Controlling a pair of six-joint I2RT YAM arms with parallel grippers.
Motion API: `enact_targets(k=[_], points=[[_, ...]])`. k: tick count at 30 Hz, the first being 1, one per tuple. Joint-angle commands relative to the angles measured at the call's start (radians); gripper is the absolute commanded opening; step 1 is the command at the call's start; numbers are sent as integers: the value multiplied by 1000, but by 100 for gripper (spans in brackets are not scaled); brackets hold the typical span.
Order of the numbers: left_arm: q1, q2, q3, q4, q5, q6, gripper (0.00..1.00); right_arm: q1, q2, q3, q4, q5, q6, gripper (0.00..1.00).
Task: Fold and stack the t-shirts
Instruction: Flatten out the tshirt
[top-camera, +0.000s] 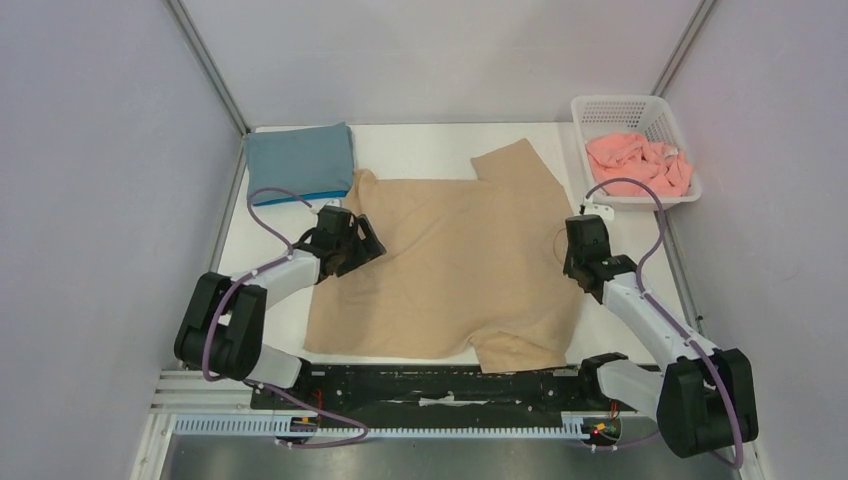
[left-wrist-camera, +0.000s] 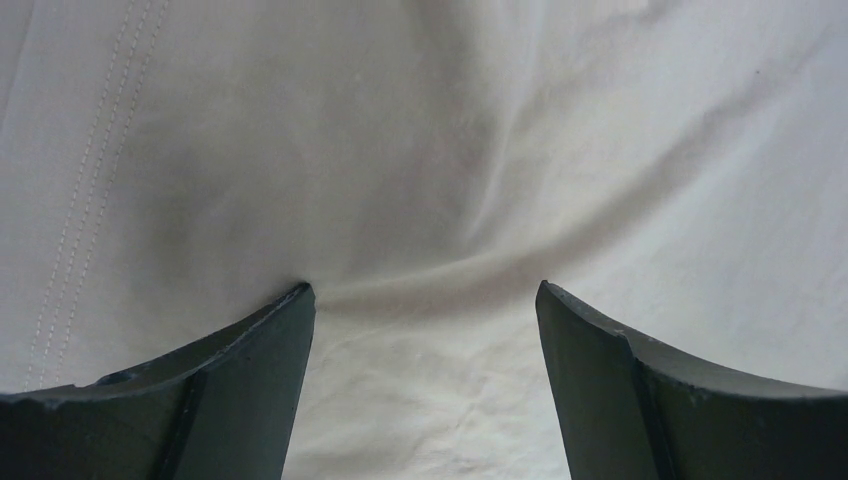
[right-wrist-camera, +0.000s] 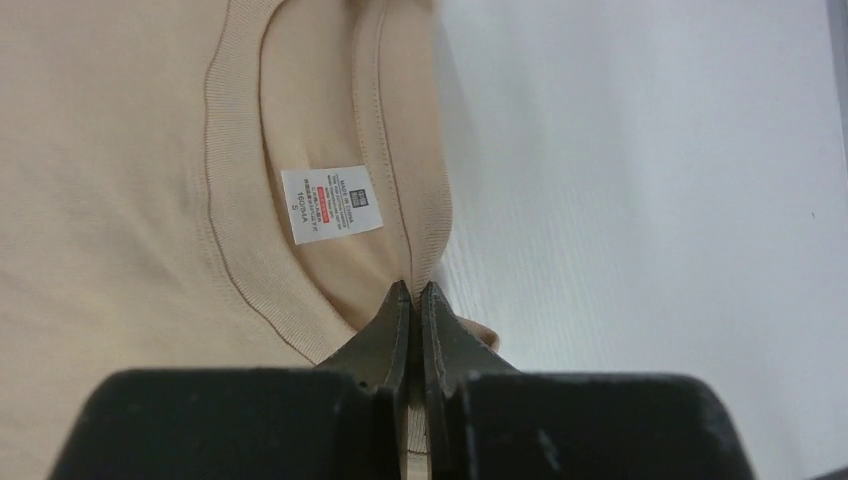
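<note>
A tan t-shirt (top-camera: 450, 265) lies spread flat on the white table, collar toward the right. My right gripper (top-camera: 578, 262) is shut on the collar's ribbed edge (right-wrist-camera: 425, 215), beside the white neck label (right-wrist-camera: 331, 203). My left gripper (top-camera: 358, 250) is open, its fingers (left-wrist-camera: 255, 350) pressed down on the tan cloth (left-wrist-camera: 420, 180) near the hem's left edge. A folded slate-blue t-shirt (top-camera: 300, 160) lies at the back left, with a bright blue edge (top-camera: 305, 197) showing under it. A crumpled salmon-pink t-shirt (top-camera: 640, 160) sits in the basket.
A white slatted basket (top-camera: 628, 108) stands at the back right corner. Grey walls enclose the table on both sides. A black rail (top-camera: 440, 385) runs along the near edge between the arm bases. Bare table (right-wrist-camera: 650, 200) shows right of the collar.
</note>
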Motion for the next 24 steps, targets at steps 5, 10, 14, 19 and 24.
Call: enact_targets(k=[5,10,14,19,24], points=[[-3,66,49,3,-1,39,88,4,28,-46,-190,217,113,48],[-3,51,48,-4,-13,41,88,4,-73,-9,-55,224,101,98],[-3,32,61,-17,-11,44,88,4,-133,-40,165,34,46,98],[-2,22,104,-14,28,37,88,4,-23,-48,380,-224,-1,98],[-2,105,195,-9,58,41,88,3,249,66,435,-228,-2,98]])
